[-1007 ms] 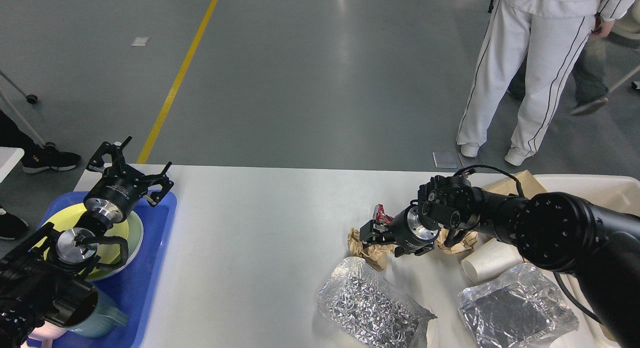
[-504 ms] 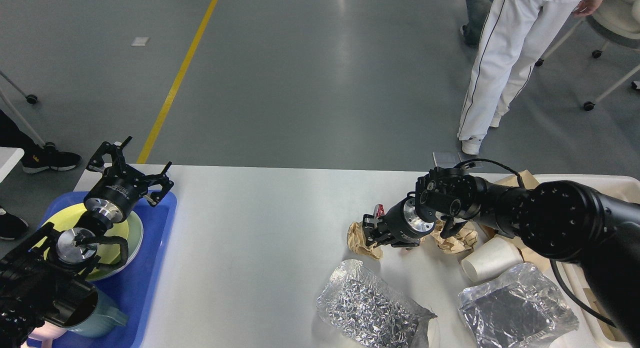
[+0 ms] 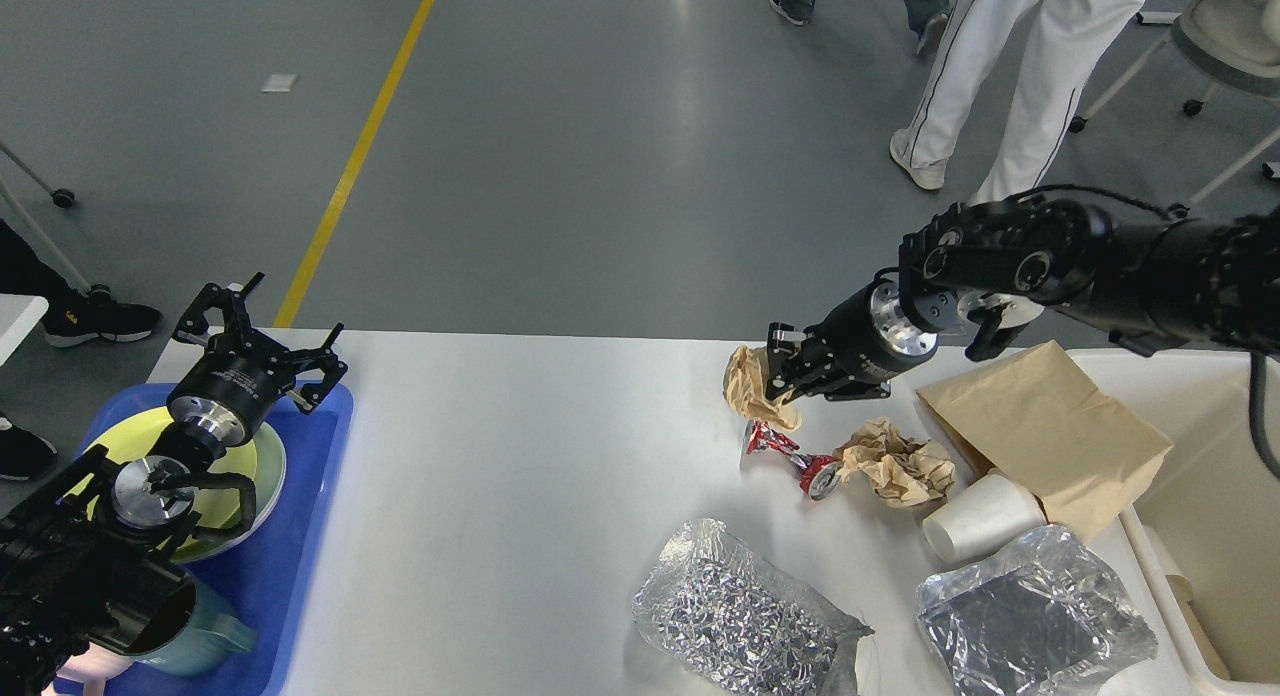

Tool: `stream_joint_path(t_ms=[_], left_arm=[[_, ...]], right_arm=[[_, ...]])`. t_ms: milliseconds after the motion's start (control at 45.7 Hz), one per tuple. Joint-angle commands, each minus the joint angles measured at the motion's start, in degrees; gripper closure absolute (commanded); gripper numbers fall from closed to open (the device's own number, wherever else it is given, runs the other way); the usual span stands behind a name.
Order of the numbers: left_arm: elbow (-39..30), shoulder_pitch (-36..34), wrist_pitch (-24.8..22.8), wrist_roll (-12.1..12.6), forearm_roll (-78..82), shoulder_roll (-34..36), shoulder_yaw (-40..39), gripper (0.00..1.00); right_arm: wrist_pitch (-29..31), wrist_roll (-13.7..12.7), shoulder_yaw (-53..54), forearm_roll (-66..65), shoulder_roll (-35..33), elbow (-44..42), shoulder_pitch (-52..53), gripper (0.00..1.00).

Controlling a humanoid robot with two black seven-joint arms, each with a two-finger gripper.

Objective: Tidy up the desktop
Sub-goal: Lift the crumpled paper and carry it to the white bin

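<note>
The white table [image 3: 520,456] fills the lower half of the frame, running from the blue tray [image 3: 300,536] at the lower left over to the cream bin [image 3: 1215,496] at the right edge.

The right end effector [image 3: 778,371] is up around center-right, just above the table's far edge, and it's clenched on a crumpled brown paper wad [image 3: 750,388] that hangs clear of the surface. The arm behind it stretches off toward the upper right.

Right under that there's a crushed red can [image 3: 790,454] lying on its side, with another crumpled brown paper ball [image 3: 898,464] touching its right end. A flat brown paper bag [image 3: 1045,431] sits to the right of those, one corner over the rim of the bin. A white paper cup [image 3: 975,519] lies tipped over just in front of the bag. Two silver foil bags are along the bottom: one [image 3: 740,606] bottom center, one [image 3: 1035,616] bottom right, close to the cup.

The left end effector [image 3: 255,326] is at the left, hovering over the far edge of the blue tray, fingers spread wide and gripping nothing. On the tray there's a yellow-green plate [image 3: 250,466] stacked on a paler one, and a teal mug [image 3: 195,626] at the bottom left, partly hidden by the arm.

Someone in white trousers [image 3: 1000,76] is walking by at the top right, on the grey floor.
</note>
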Motion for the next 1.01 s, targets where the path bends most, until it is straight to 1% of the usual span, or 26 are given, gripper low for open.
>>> stream_joint_path(t_ms=[0, 219, 328, 372, 438, 547, 657, 723, 788, 985], left_arm=[[0.0, 0.0, 0.0, 0.0, 0.0, 0.0, 0.0, 0.04], [0.0, 0.0, 0.0, 0.0, 0.0, 0.0, 0.0, 0.04], [0.0, 0.0, 0.0, 0.0, 0.0, 0.0, 0.0, 0.04], [0.0, 0.0, 0.0, 0.0, 0.0, 0.0, 0.0, 0.04], [0.0, 0.0, 0.0, 0.0, 0.0, 0.0, 0.0, 0.04], [0.0, 0.0, 0.0, 0.0, 0.0, 0.0, 0.0, 0.04], [0.0, 0.0, 0.0, 0.0, 0.0, 0.0, 0.0, 0.04], [0.0, 0.0, 0.0, 0.0, 0.0, 0.0, 0.0, 0.04], [0.0, 0.0, 0.0, 0.0, 0.0, 0.0, 0.0, 0.04], [0.0, 0.0, 0.0, 0.0, 0.0, 0.0, 0.0, 0.04]], right_arm=[[3.5, 0.0, -0.1, -0.1, -4.9, -0.3, 6.7, 1.00], [8.4, 0.0, 0.9, -0.1, -14.5, 0.1, 16.6, 1.00], [6.7, -0.1, 0.5, -0.1, -17.2, -1.0, 16.0, 1.00], [4.9, -0.1, -0.1, 0.1, -18.2, -2.0, 14.7, 1.00], [0.6, -0.1, -1.1, 0.1, -20.1, -2.7, 11.1, 1.00], [-9.3, -0.2, -5.2, 0.1, -22.7, -4.3, 3.8, 1.00], [-19.7, -0.2, -7.3, 0.9, -24.4, -10.1, -7.8, 1.00], [-24.0, -0.2, -7.2, 2.0, -25.1, -13.8, -15.5, 1.00], [-26.9, -0.1, -6.6, 3.7, -25.3, -18.0, -22.5, 1.00], [-28.9, -0.1, -2.0, 7.4, -24.9, -25.8, -36.8, 1.00]])
